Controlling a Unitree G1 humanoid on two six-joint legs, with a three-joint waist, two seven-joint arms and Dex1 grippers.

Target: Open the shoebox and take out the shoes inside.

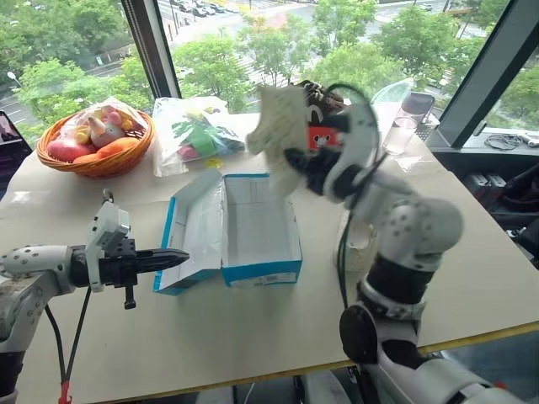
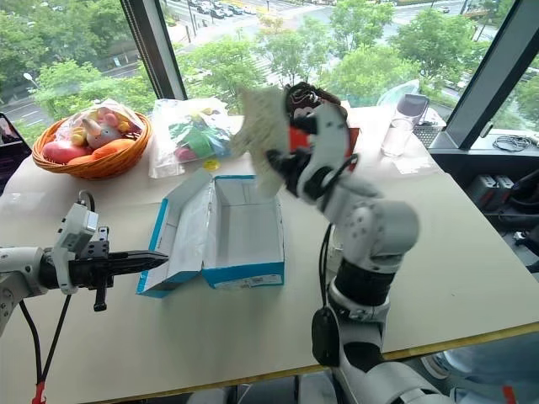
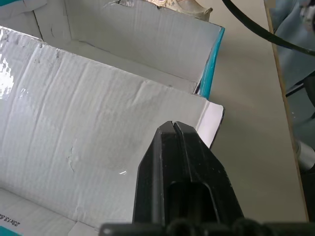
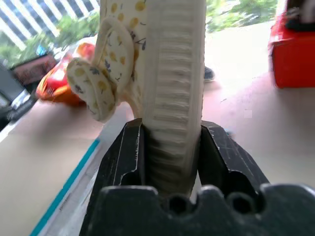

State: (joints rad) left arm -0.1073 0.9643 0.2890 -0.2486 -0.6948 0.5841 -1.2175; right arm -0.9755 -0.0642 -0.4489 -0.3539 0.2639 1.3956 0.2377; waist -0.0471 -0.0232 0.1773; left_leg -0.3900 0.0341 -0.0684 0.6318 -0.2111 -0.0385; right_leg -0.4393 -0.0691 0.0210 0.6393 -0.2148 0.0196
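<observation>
One cream-white shoe [image 1: 278, 126] is up in the air, upper centre of the head view, clamped sole-first between the two black fingers of the right gripper [image 4: 170, 147]; the wrist view shows ribbed sole squeezed between the pads, and a floppy bow with tiny yellow flowers hanging off the upper (a cute touch, that). Down on the pale table [image 1: 472, 269] sits the shoebox [image 1: 253, 231], centre of the frame, lid thrown open toward the left, white inside showing, bright blue along its edges; another cream shoe [image 3: 184, 6] peeks over the far wall in the left wrist view, though how it lies I cannot tell. Left gripper [image 1: 173, 259] hovers at lower left, fingers pressed flat together and holding nothing, its tip right at the open lid's edge; whether it touches the cardboard I cannot tell. Behind, upper left, a wicker basket [image 1: 97, 160] holds fruit and a small toy; just right of it lies a clear plastic bag [image 1: 198, 130] of colourful bits; a red box [image 4: 293, 54] stands beyond the raised shoe; a drinking glass [image 1: 400, 135] stands at upper right.
</observation>
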